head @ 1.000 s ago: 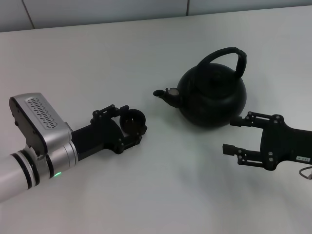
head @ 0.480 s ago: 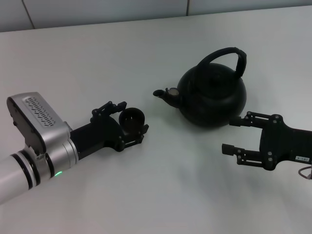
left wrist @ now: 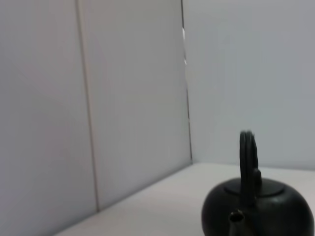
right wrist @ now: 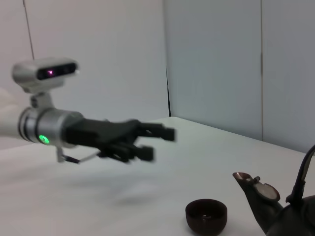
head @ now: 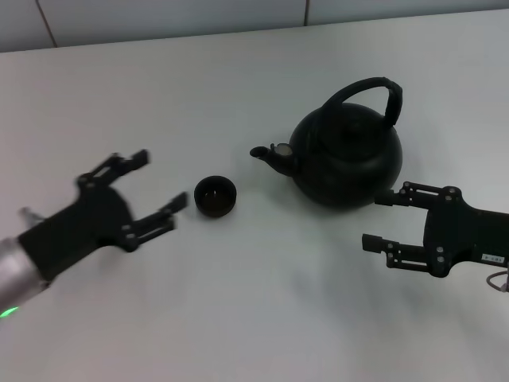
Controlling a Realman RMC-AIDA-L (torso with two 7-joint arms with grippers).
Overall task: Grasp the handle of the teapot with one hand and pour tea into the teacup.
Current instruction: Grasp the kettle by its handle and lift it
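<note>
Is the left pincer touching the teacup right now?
Apart. The head view shows bare table between the open left pincer and the teacup; the right wrist view shows that pincer raised above the table.

The round matte-black teapot (head: pixel 346 157) stands upright on the worktop (head: pixel 238 95), its arched handle (head: pixel 367 89) raised and stubby spout pointing toward the small black teacup (head: pixel 215 196) standing apart nearby.
</note>
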